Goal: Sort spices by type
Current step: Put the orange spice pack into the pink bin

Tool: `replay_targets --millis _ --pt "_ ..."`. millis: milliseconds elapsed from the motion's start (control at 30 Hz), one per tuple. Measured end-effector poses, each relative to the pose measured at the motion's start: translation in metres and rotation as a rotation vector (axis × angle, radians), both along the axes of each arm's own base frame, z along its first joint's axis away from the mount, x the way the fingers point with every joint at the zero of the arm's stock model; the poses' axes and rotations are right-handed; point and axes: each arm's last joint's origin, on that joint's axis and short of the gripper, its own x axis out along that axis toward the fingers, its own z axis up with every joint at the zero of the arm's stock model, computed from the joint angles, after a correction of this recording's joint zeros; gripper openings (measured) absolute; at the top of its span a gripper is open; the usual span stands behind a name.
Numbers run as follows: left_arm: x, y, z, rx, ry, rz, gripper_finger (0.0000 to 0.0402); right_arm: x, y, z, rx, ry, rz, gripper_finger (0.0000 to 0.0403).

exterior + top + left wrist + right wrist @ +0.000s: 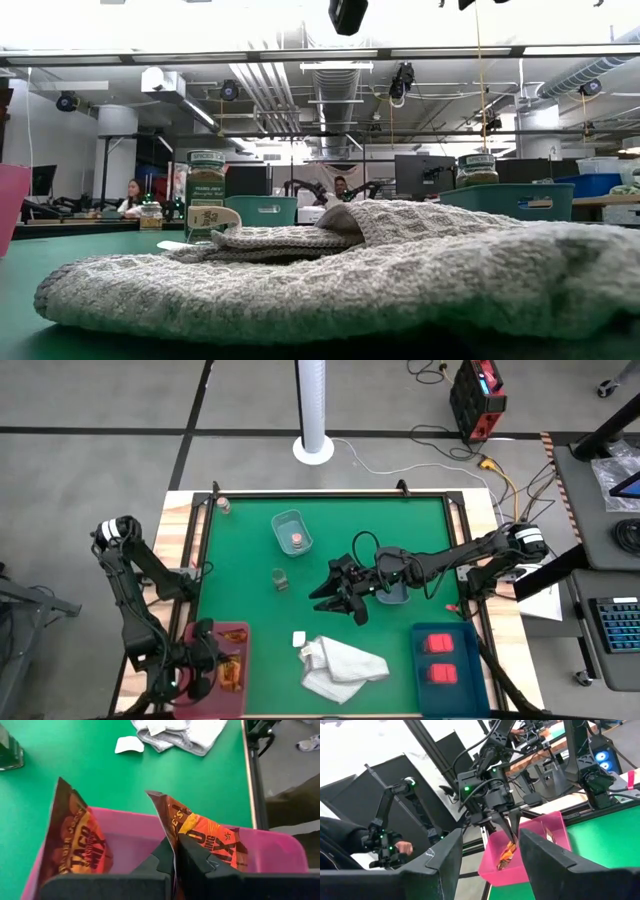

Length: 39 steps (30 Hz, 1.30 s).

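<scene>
**Packet held over the pink bin, with the sorting trays around it**

Packet (210,837), flat, red-orange and brown, stands on edge inside the pink bin (280,852), pinched at its upper part between the closed fingers of the left gripper (175,865). Judged from its creased, pointed top corner, it is light, limp foil that would buckle rather than resist; a grip across the flat faces near an edge suits it, and the glossy skin may slip if pinched lightly. A second packet (75,840) of the same kind leans against the bin's far wall, apart from the held one.

Taking the pink bin as landmark, at the table's near left corner: a white cloth (343,665) lies on the green mat to its right, with a small white card (298,639) just beside the cloth. Beyond the cloth, at the near right corner, a blue tray (470,670) holds two bright red blocks (437,644). Up the table from the pink bin stands a greenish jar (281,579) alone on the mat, and farther still a pale blue-green tray (283,526) contains one jar with a pinkish top (298,539).

Right gripper (335,596) hovers mid-table beside another pale tray (395,595), fingers parted about halfway and holding nothing.
</scene>
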Motion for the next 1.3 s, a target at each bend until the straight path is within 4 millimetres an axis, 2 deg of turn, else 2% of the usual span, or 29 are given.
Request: replay_targets --millis 367,633,933,1300 --pt "-0.0012 0.0036 -0.0014 0.026 0.016 0.016 0.0 0.0002 -0.0006 -0.0009 -0.004 0.006 -0.018 0.0174" --pt "-0.0002 0.0003 -0.0031 -0.006 0.013 0.037 0.0 0.0002 -0.0006 -0.0013 0.0 0.009 -0.018 0.0183" --pt "0.001 -0.0035 -0.0087 0.01 0.018 0.037 0.0 0.0002 -0.0006 -0.0013 -0.001 0.009 -0.018 0.0173" --pt "0.0004 -0.005 -0.01 -0.039 0.058 0.062 0.0 0.0002 -0.0007 -0.0013 -0.004 0.008 -0.019 0.0187"
